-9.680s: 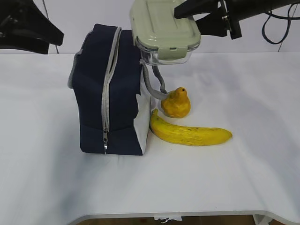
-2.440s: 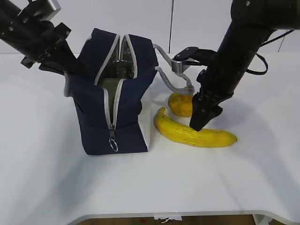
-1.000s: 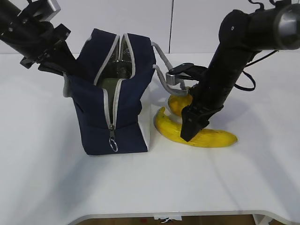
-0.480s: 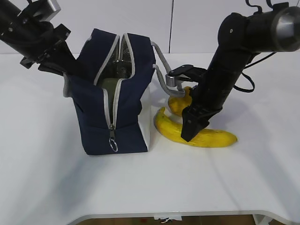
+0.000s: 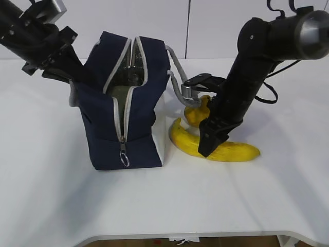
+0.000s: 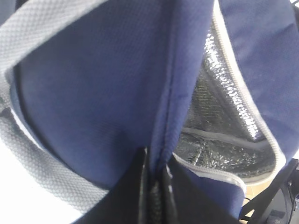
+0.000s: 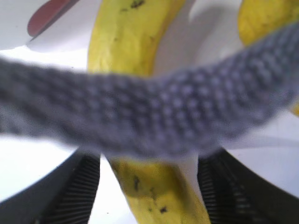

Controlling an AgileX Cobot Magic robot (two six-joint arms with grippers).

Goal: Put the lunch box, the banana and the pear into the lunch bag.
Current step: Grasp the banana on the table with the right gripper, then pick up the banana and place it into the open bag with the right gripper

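Since half a second ago almost nothing has shifted: the right arm has only eased a touch lower and closer over the fruit, and the bag and left arm sit as they were. From where I stand, the right end effector is down on the banana, which lies on the white worktop at about 4 o'clock from the lunch bag. The right wrist view shows the two ribbed fingers spread on either side of the banana with gaps still showing, so the jaws are open around it, not pinching. A grey strap handle of the bag hangs blurred across that view, in front of the fruit. The pear sits just behind the banana, near the bag's white side panel and partly hidden by the arm. The bag stands upright with its zipper open; the silver lining shows inside, and something pale green, probably the lunch box, lies low within. At 10 o'clock of the bag the left end effector is clamped on the bag's navy wall, its dark fingers pressed together over the fabric edge.
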